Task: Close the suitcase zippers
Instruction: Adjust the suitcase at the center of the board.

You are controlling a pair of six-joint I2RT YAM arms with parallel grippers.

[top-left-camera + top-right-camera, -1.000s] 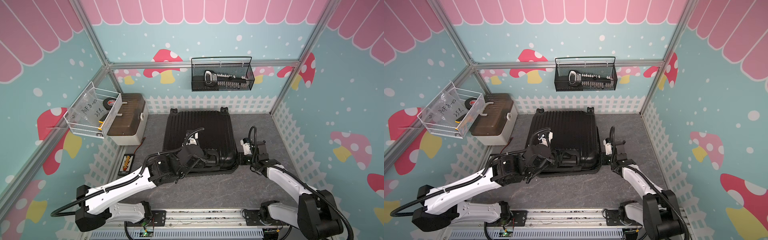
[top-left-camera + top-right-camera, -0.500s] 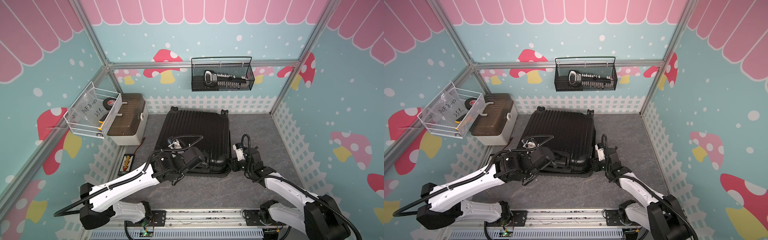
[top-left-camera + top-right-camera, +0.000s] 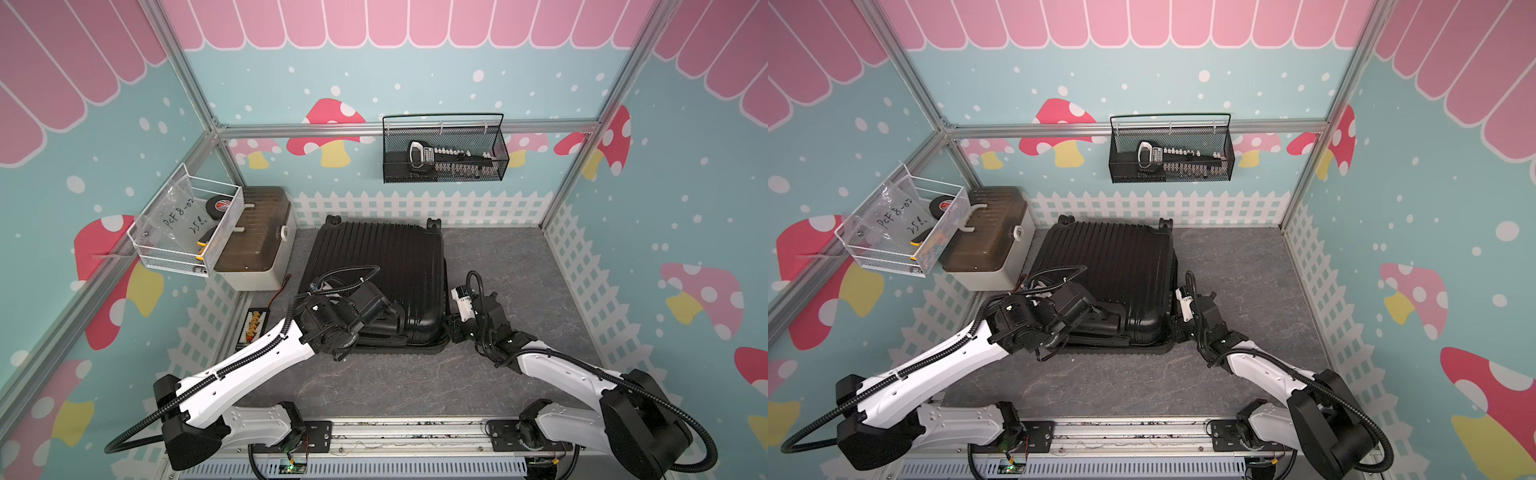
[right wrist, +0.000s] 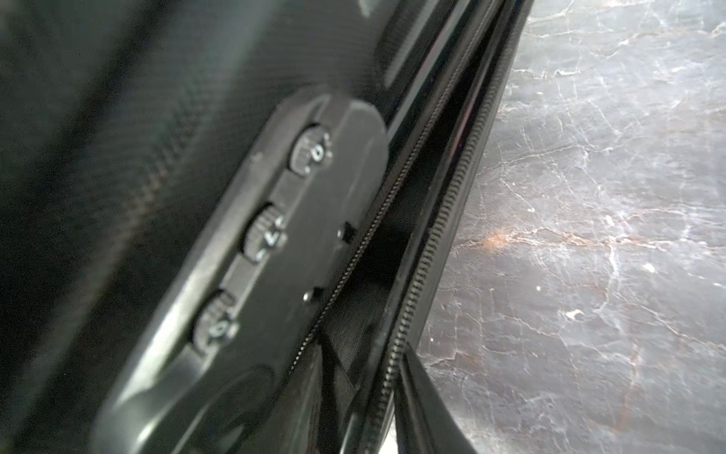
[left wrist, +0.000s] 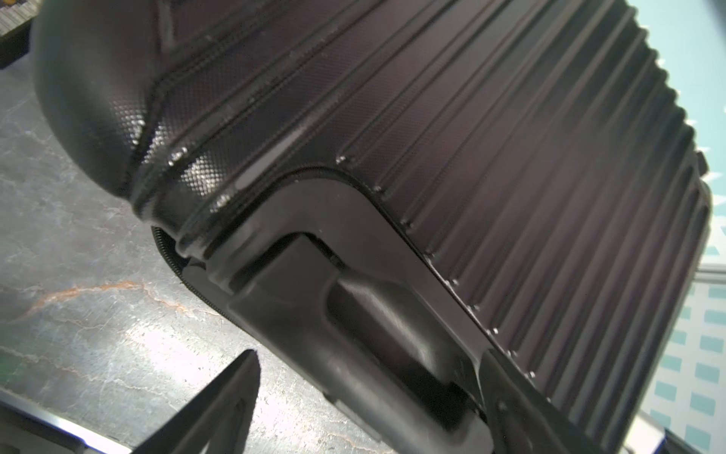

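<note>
Left fingers (image 5: 224, 405) spread wide; right arm (image 3: 557, 370) stretched low forward.

Teal mushroom-print walls (image 3: 415, 75) surround a grey marbled floor (image 3: 519, 270).

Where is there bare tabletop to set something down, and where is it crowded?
Bare: the table between the suitcase and the right fence wall, and the front strip by the rail. Crowded: beside the beige box, and the suitcase's near edge, where left hand and right hand sit.
</note>
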